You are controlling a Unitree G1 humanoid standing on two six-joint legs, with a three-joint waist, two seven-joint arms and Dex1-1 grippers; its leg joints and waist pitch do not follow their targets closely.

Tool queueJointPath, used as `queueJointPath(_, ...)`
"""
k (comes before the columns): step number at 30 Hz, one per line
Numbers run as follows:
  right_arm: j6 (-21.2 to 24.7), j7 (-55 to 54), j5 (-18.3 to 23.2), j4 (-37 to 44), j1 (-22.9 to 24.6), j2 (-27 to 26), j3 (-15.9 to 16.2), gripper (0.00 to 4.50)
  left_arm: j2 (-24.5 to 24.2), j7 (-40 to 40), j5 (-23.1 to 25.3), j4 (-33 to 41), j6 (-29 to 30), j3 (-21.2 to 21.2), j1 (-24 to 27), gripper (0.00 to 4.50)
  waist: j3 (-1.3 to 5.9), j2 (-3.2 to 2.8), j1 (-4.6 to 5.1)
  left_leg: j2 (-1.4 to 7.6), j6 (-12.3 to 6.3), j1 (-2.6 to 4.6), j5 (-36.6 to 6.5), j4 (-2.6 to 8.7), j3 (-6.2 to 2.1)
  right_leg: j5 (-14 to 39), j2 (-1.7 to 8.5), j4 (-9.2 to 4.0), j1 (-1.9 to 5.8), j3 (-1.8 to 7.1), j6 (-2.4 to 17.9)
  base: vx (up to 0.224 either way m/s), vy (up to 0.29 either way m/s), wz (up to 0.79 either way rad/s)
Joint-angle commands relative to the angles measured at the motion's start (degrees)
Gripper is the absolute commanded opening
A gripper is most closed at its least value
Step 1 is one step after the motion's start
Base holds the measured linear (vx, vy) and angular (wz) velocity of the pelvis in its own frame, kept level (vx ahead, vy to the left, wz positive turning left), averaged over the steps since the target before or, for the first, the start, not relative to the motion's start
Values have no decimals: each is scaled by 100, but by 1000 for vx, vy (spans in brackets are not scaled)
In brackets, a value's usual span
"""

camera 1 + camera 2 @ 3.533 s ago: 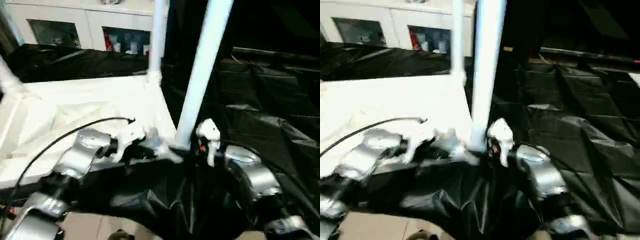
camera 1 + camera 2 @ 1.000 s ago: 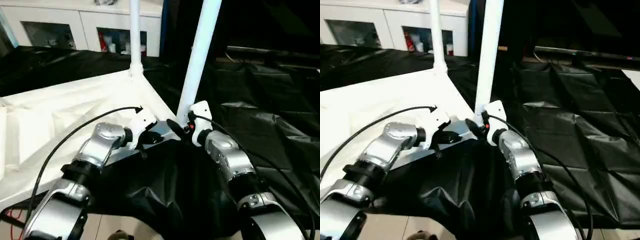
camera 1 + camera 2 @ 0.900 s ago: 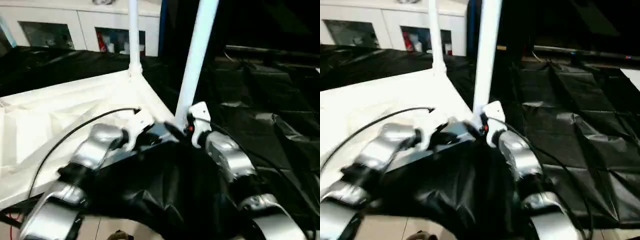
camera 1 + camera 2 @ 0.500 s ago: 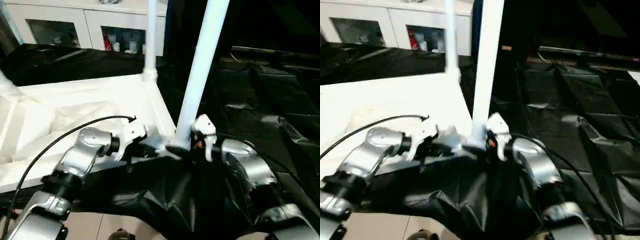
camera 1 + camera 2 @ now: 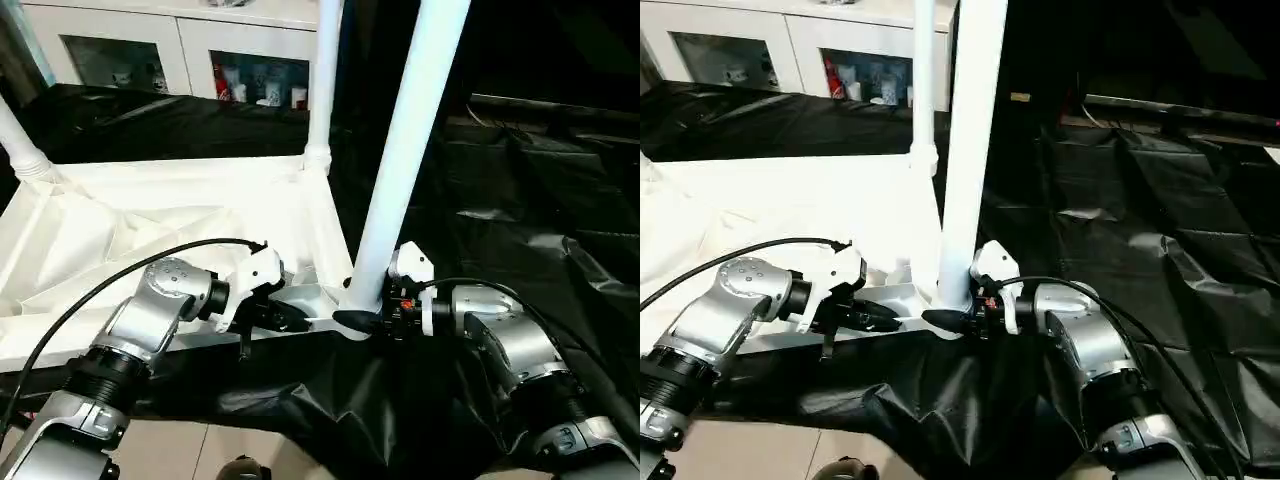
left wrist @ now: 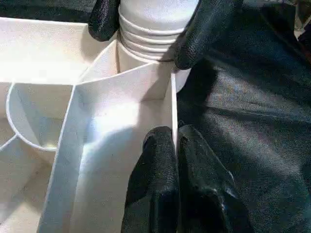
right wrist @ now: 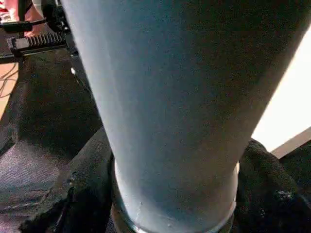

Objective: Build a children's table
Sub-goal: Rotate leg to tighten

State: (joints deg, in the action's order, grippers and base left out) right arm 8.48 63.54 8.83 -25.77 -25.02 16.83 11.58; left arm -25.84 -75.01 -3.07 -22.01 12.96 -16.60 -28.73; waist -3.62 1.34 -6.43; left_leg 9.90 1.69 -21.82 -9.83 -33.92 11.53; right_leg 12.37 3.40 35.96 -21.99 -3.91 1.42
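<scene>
The white plastic tabletop (image 5: pixel 150 235) lies upside down on a desk draped in black sheeting (image 5: pixel 530 210), its ribbed underside facing up and its rounded corner sockets at the edges. Three long white tubular legs rise from it: the near leg (image 5: pixel 405 150) stands in the near right corner socket, the far leg (image 5: pixel 323 80) stands in the far right corner, and a third leg (image 5: pixel 20 145) stands at the far left corner. The threaded base of the near leg shows ringed ridges where it meets the socket.

The left end effector (image 6: pixel 176 160) pinches the tabletop's thin side wall just beside that socket, fingers nearly together on the wall. The right end effector (image 6: pixel 146 26) wraps the near leg's base, one finger on each side.

Behind stands a white glass-door cabinet (image 5: pixel 200 55). No writing can be read.
</scene>
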Motion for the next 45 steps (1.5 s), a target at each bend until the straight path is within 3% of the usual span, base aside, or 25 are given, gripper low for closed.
queueJointPath(1, 38, -277, -19, -31, 8, -165, 3, 274, 304, 228, -115, -18, -176, -5, -156, 0, 376, 17, 31, 432, -122, 144, -1058, 405, -198, 948, 612, -459, 197, 363, 1199, 0, 0, 0)
queueJointPath(7, 3, -1985, -301, -814, -327, -799, -351, 274, 798, 1497, 196, -676, -39, 226, -563, 0, 377, 12, 108, 412, 103, 164, -1227, 419, -226, 1319, 631, -492, 188, 361, 1151, 0, 0, 0)
queueJointPath(12, 156, -3304, -247, -1387, -690, -1474, -689, 273, 1312, 2528, 414, -1244, -49, 316, -993, 0, 393, -5, 158, 404, 56, 155, -1012, 404, -213, 906, 622, -464, 189, 371, 1199, 0, 0, 0)
queueJointPath(16, -195, -3711, -494, -1728, -928, -1842, -605, 273, 1622, 2924, 481, -1587, -235, 367, -1241, 0, 405, -1, 154, 391, -17, 141, -879, 388, -198, 560, 629, -445, 217, 365, 1256, 0, 0, 0)
queueJointPath(17, -247, -3655, -525, -1754, -949, -1869, -557, 273, 1646, 2910, 473, -1598, -256, 360, -1255, 0, 402, -3, 145, 397, -35, 140, -896, 387, -201, 588, 638, -450, 222, 365, 1246, 0, 0, 0)
queueJointPath(19, -122, -3384, -341, -1722, -958, -1906, -619, 342, 1643, 2796, 457, -1564, -310, 334, -1234, 0, 399, -3, 141, 405, -99, 138, -923, 390, -202, 622, 634, -455, 228, 367, 1222, 0, 0, 0)
queueJointPath(22, -73, -3023, -284, -1596, -918, -1747, -594, 342, 1519, 2397, 368, -1392, -425, 294, -1083, 0, 399, -8, 142, 413, -139, 141, -952, 395, -205, 630, 624, -451, 224, 361, 1222, 0, 0, 0)
queueJointPath(25, -127, -2740, -336, -1525, -869, -1570, -516, 389, 1405, 2076, 299, -1339, -564, 255, -982, 0, 402, -6, 141, 415, -156, 137, -900, 390, -203, 541, 630, -444, 229, 362, 1253, 0, 0, 0)
queueJointPath(32, -163, -1347, -131, -873, -525, -928, -303, 390, 939, 1290, 345, -1025, -720, 31, -678, 0, 391, -12, 117, 426, -260, 127, -937, 389, -206, 583, 622, -449, 245, 355, 1249, 0, 0, 0)
queueJointPath(37, -3, -599, 11, -537, -346, -579, -235, 390, 770, 916, 258, -968, -830, 74, -578, 0, 377, -24, 93, 449, -185, 143, -1141, 403, -204, 878, 614, -468, 226, 351, 1226, 0, 0, 0)
queueJointPath(40, -10, -57, 82, -245, -169, -258, -171, 390, 535, 225, -77, -550, -557, 107, -378, 0, 383, -29, 68, 458, -143, 147, -1152, 404, -198, 876, 629, -454, 216, 359, 1267, 0, 0, 0)
queueJointPath(42, -23, 45, 82, -162, -123, -185, -138, 390, 458, 36, -155, -394, -451, 83, -307, 0, 388, -33, 57, 454, -194, 134, -1037, 397, -191, 690, 614, -432, 212, 352, 1311, 0, 0, 0)
queueJointPath(45, -4, 167, 91, -63, -70, -99, -92, 390, 336, -167, -213, -215, -326, 27, -226, 0, 376, -41, 36, 452, -195, 144, -1090, 398, -188, 835, 620, -454, 196, 352, 1325, 0, 0, 0)
